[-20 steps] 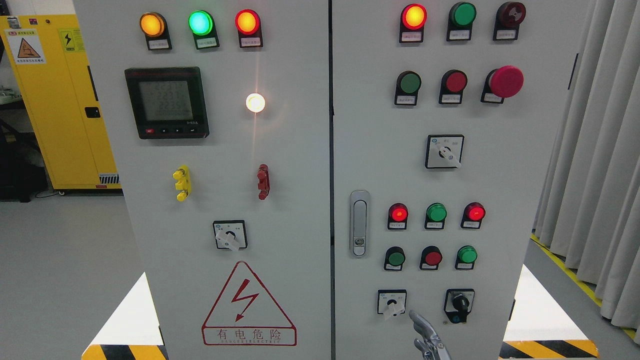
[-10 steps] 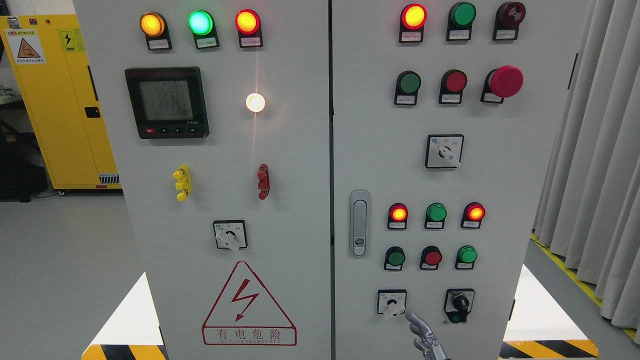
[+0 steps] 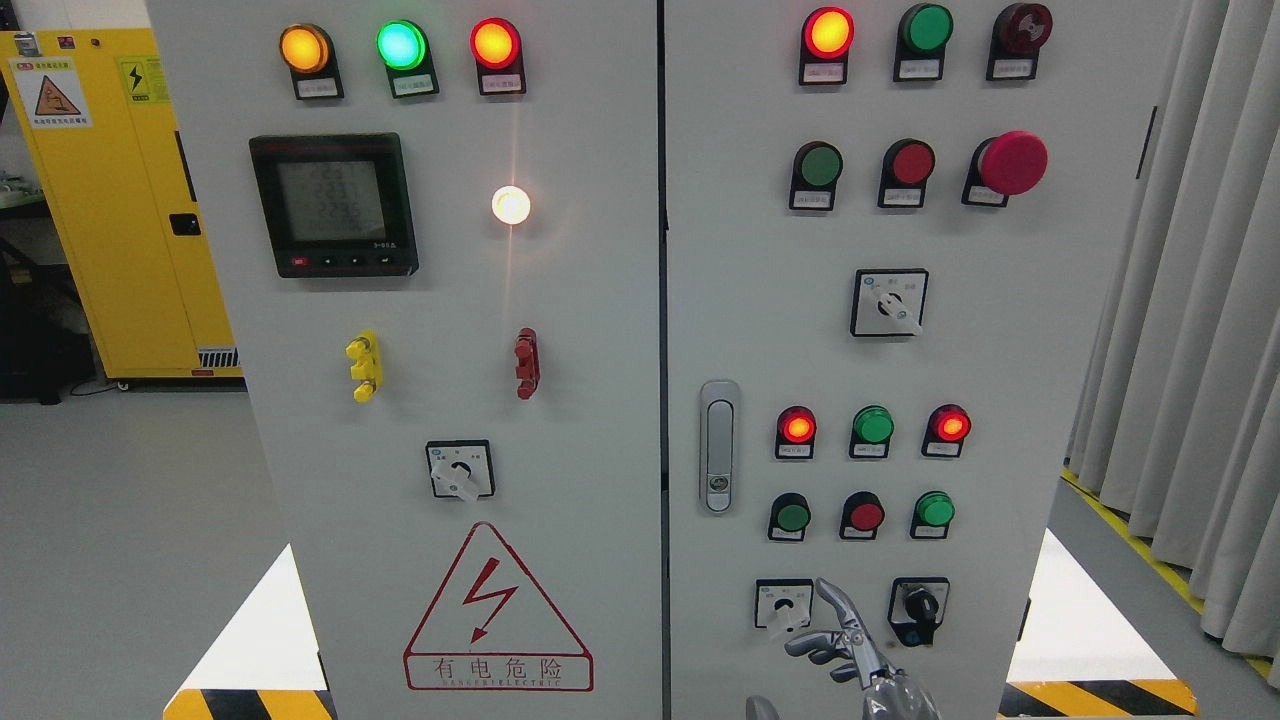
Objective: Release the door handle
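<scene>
Since the earlier frame, the right hand [image 3: 850, 645] had risen higher along the bottom edge, its index finger extended and the other fingers loosely curled, gripping nothing. It sat between two rotary switches, well below the door handle [image 3: 717, 446] (a silver latch lying flush at the right door's left edge). Grey cabinet doors [image 3: 1000, 330] carried lit lamps; a yellow cabinet [image 3: 110, 200] stood left, curtains [image 3: 1190, 330] right.

A silvery metal hand [image 3: 850, 645], the robot's right to judge by where it enters, shows slim jointed fingers [image 3: 836, 600] of bare grey segments with darker gaps at the knuckles, and a rounded, dull-grey palm or wrist housing below, its finer detail too small to tell.
</scene>
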Robot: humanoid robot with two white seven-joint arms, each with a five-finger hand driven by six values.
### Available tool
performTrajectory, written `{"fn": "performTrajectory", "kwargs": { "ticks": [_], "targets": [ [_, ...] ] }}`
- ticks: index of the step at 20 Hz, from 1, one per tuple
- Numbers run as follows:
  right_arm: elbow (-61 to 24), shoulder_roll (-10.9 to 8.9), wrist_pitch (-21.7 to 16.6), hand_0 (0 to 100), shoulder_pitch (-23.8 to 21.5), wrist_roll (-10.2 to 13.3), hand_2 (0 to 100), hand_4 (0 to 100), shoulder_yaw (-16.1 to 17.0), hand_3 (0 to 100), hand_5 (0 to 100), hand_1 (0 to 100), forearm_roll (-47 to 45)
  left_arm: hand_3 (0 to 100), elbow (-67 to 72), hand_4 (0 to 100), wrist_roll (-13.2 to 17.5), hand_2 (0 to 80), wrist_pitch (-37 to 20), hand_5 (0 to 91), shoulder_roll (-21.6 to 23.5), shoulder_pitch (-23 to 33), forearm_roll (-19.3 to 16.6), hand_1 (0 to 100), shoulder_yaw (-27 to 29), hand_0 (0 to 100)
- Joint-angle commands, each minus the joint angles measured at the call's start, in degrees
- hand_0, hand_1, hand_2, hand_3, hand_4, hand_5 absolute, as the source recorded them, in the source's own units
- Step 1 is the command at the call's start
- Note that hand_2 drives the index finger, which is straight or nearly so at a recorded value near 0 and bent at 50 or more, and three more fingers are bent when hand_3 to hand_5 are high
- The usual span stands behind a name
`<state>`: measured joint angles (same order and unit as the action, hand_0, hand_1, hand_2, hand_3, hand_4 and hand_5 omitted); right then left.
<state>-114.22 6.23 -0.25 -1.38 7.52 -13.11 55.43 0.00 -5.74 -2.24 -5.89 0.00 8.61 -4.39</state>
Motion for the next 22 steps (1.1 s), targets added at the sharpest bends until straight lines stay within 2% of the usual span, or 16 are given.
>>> {"fn": "performTrajectory", "kwargs": {
  "ticks": [1,5,17,20,22],
  "targets": [
    [4.8,0.97,0.2,29,4.4,1.4,0,99,-2.1,97,100,34,19.1,0,-0.9,0,0.0,0.0,0.0,0.0,0.0,1.0,0.0,56,0.0,12],
    [7.2,1.32,0.2,28,7.4,3.6,0,99,-2.4,97,100,34,27.8,0,-0.9,0,0.0,0.0,0.0,0.0,0.0,1.0,0.0,56,0.0,12],
    [16.7,1.85,2.1,29,15.1,4.0,0,99,-3.1,97,100,34,32.3,0,-0.9,0,0.0,0.0,0.0,0.0,0.0,1.0,0.0,56,0.0,12],
    [17.7,1.85,4.7,29,15.6,3.8,0,99,-3.1,97,100,34,32.2,0,-0.9,0,0.0,0.0,0.0,0.0,0.0,1.0,0.0,56,0.0,12],
    [18.1,1.85,5.2,31,16.5,3.8,0,99,-3.0,97,100,35,32.1,0,-0.8,0,0.0,0.0,0.0,0.0,0.0,1.0,0.0,56,0.0,12]
  ]
}}
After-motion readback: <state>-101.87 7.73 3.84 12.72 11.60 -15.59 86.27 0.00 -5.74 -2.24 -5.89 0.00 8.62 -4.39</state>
